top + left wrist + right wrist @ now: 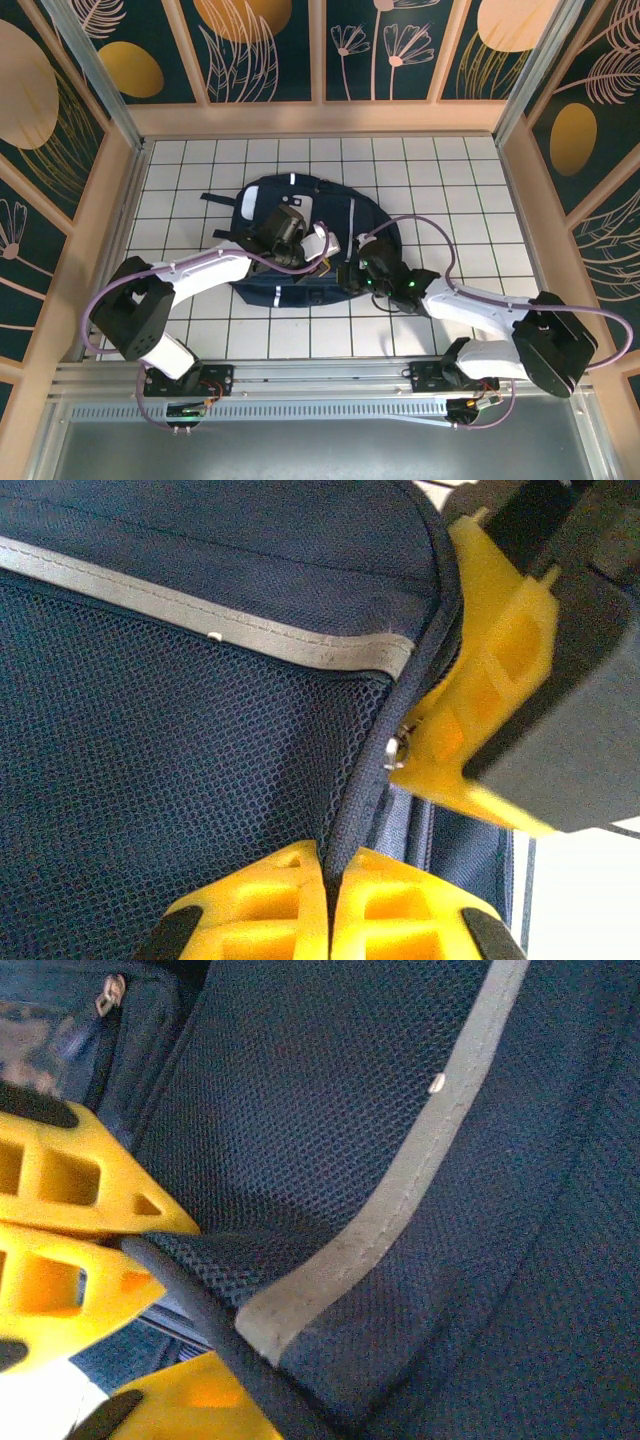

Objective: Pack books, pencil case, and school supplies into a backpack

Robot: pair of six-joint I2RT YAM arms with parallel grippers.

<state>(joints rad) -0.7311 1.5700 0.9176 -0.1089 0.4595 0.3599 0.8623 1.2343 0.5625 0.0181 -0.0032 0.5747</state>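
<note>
Wrist close-up shows left gripper (328,910) clamped on backpack (180,800) rim; right gripper (348,272) possibly ajar, cannot tell.

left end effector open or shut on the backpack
Shut. In the left wrist view the left end effector's yellow fingers meet on the backpack's piped edge, with only that seam between them.

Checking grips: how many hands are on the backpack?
2. The left hand pinches the backpack's corded edge; the right hand is at the same edge close beside it.
</note>
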